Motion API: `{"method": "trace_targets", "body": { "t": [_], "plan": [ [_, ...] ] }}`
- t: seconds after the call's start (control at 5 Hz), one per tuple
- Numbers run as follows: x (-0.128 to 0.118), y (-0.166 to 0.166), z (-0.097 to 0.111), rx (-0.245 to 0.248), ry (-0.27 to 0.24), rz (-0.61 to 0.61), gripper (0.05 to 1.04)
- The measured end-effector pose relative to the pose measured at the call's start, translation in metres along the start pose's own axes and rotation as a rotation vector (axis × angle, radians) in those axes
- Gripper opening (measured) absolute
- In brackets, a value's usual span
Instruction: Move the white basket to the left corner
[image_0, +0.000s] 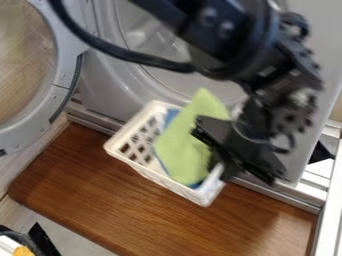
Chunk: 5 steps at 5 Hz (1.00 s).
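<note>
**White bskt mid-board, gripper at its R end**

White bskt (177, 186) = plastic, slatted/holed sides, sits around middle of brown wooden board (120, 200), toward the back edge, set at a slant, long side running upper L to lower R. Inside: lt green cloth (184, 145), bunched up, one corner poking well above the rim; blue item (172, 116) partly under/behind cloth, bits showing at both ends.

Black gripper (230, 157) over R end of bskt, overlapping cloth edge + rim in camera view. Jaw state: can't tell if released or clenched, nor if they grip bskt or cloth. Arm (234, 40) comes in from top, w/ black cable (117, 50) looping out to L.

Bkgd: gray machine (107, 90) w/ round opening right behind board; round door (63, 80) swung open at L. White metal frame (330, 200) along R side. Lower L corner: black item w/ orange bit (23, 251), partly cut off.
</note>
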<state>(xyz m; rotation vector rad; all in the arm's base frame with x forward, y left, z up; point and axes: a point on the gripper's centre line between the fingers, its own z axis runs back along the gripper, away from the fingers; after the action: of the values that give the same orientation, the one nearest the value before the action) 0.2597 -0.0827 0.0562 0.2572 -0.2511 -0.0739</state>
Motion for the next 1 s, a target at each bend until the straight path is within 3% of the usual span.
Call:
{"method": "trace_targets", "body": {
  "t": [0.4,1.0],
  "plan": [
    [-0.012,0.041,-0.016,0.042,0.053,0.126,0.105],
    [-0.025,0.078,-0.051,0.114,0.151,0.216,0.105]
  ]
}}
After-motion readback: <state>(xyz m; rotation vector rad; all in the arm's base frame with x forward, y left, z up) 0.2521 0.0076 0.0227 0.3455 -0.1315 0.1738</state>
